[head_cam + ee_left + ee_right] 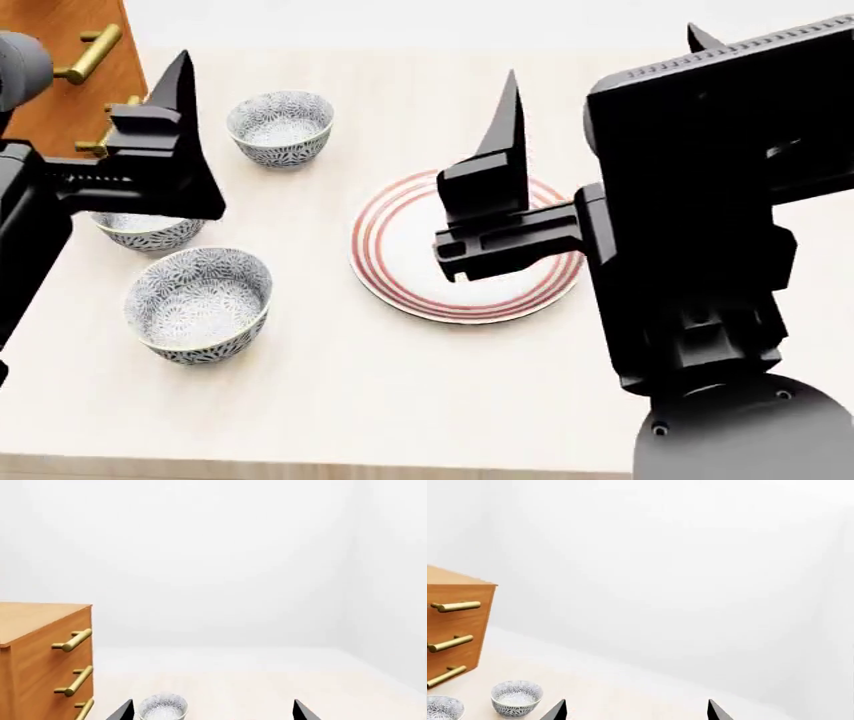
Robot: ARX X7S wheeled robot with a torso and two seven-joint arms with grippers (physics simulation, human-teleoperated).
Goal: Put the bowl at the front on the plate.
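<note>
Bowl (199, 303) sits nearest the robot, below the left gripper (212, 711); both grippers apparently spread wide, empty; plate (400, 270) rightward.

Bright, even, diffuse simulator light throughout, with only faint soft shadows, no glare, and sharp, undistorted renders.

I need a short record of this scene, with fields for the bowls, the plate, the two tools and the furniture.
bowls: three patterned, left of the plate
front bowl: empty, on the table, not held
middle bowl: partly hidden by the left arm
far bowl: empty, near the drawers
plate: red-ringed, nothing resting on it
left tool: open, empty
right tool: open, empty, above the plate
wooden drawers: brass handles, far left
</note>
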